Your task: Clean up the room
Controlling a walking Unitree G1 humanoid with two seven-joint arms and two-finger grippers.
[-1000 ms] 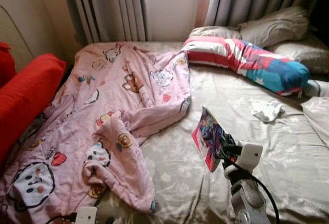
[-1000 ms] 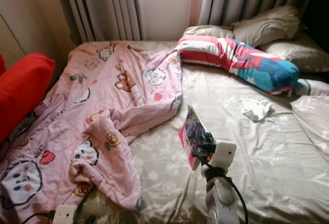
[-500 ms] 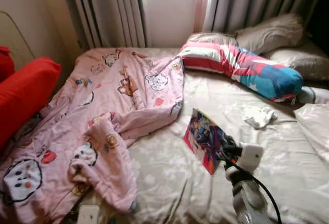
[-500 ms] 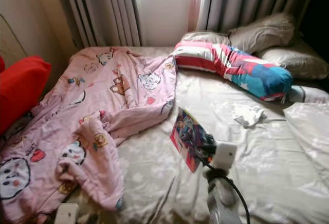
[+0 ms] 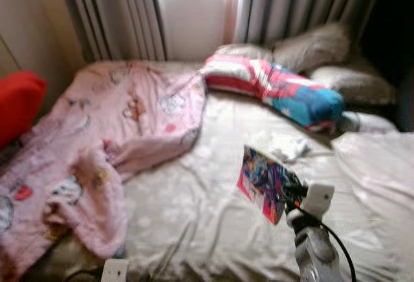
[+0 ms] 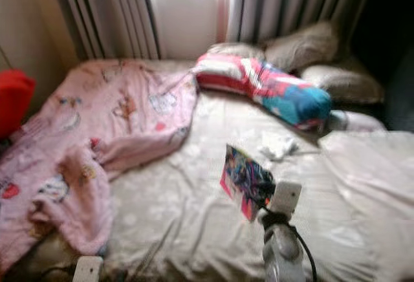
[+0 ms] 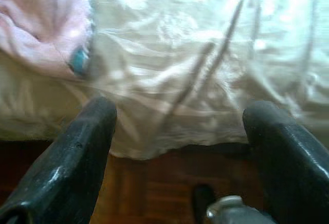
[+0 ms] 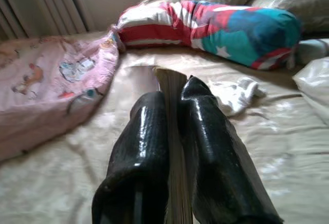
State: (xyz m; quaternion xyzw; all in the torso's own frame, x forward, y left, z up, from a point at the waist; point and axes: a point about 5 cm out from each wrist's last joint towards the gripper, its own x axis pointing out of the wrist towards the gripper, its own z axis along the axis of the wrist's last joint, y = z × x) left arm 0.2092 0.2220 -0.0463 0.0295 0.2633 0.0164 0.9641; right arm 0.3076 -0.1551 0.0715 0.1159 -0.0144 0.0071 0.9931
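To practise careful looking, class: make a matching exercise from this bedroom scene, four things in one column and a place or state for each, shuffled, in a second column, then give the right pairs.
Things:
1. colourful book
2. pink blanket
3. striped bolster pillow
4. white cloth

Places or states:
A. crumpled on the sheet, just in front of the bolster
B. lying along the far side of the bed, before the grey pillows
C. clamped between the fingers of the right gripper
D. spread over the left side of the bed

Pairs: 1-C, 2-D, 3-B, 4-A
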